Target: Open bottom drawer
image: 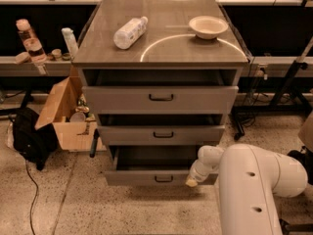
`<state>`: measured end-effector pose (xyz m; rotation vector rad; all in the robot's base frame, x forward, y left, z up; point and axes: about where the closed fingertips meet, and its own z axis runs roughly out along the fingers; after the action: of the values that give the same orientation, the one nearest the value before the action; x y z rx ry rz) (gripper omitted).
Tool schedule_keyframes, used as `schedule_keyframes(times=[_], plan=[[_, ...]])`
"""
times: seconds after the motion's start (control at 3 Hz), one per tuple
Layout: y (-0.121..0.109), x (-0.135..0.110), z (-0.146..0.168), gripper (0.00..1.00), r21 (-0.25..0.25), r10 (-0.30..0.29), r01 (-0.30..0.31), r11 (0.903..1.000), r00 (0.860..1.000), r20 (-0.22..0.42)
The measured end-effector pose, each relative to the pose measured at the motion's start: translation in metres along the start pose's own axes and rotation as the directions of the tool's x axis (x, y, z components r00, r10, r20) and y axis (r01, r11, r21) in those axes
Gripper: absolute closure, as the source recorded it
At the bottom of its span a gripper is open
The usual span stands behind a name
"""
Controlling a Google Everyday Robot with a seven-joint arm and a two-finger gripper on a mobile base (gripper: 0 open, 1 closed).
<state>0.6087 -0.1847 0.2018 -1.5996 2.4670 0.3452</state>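
The bottom drawer (139, 178) is the lowest of the grey cabinet's three drawers. It stands pulled out, its grey interior (156, 158) shows, and its small black bar handle (163, 179) sits at the centre of the front panel. My gripper (193, 177) is at the right end of that front panel, right of the handle, at the end of my white arm (254, 185), which comes in from the lower right. The arm hides the drawer's right corner.
The middle drawer (161, 135) and top drawer (161, 99) stand slightly out. A plastic bottle (130, 32) lies on the cabinet top, and a white bowl (208, 26) stands there. An open cardboard box (63, 116) and a black bag (30, 136) sit on the floor at the left.
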Motion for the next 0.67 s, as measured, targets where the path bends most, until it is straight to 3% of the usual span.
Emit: schedule_keyframes(times=[0.33, 0.67], plan=[[-0.008, -0.013, 0.002, 0.53, -0.005, -0.028, 0.028, 0.9996, 1.0, 0.009], [-0.031, -0.037, -0.001, 0.3, 0.005, -0.083, 0.083, 0.9965, 0.996, 0.026]])
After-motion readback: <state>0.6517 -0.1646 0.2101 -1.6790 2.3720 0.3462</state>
